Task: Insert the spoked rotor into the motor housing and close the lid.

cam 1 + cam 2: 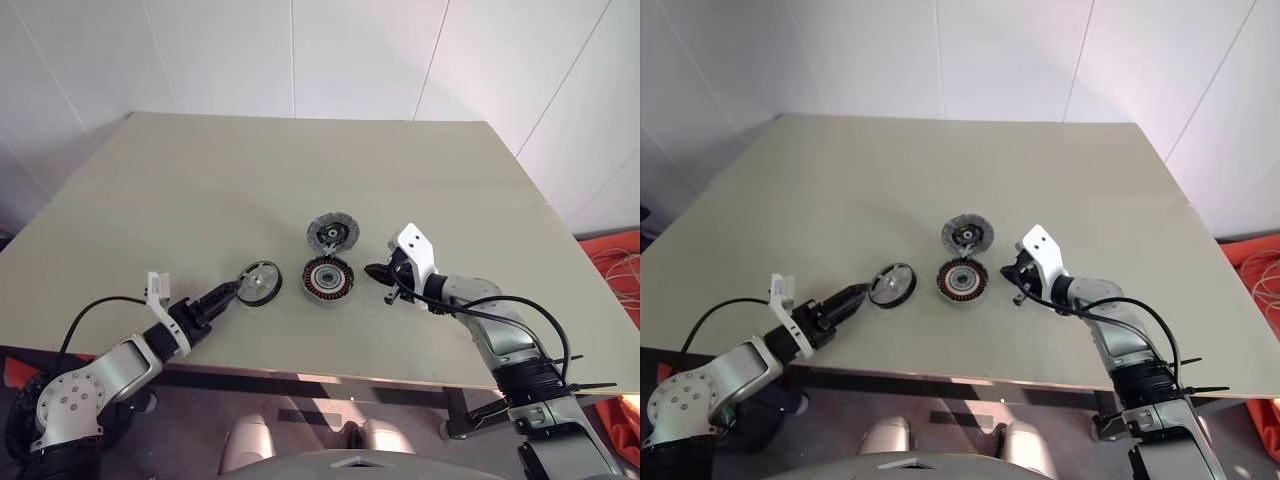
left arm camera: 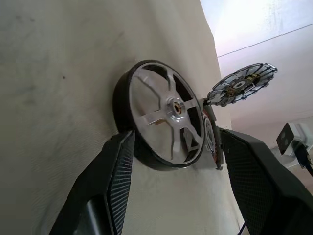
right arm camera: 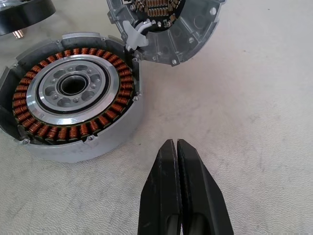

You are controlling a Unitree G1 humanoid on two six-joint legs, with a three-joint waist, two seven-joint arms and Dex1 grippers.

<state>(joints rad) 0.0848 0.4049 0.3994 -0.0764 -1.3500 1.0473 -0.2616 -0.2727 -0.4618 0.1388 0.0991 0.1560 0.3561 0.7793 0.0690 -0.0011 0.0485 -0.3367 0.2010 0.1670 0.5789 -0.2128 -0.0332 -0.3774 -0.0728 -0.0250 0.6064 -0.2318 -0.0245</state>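
Copper-wound motor housing (image 3: 73,93); silver-spoked, black-rimmed spoked rotor (image 2: 161,115).

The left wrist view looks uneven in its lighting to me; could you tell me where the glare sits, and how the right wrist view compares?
Left wrist view: the upper corner beyond the table edge is washed out bright, and the spoked rotor shows shiny highlights on its spokes. Right wrist view: even light, crisp copper windings on the motor housing, a soft shadow beside it.

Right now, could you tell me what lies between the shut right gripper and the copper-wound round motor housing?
Nothing: in the right wrist view, bare table separates the right gripper from the motor housing.
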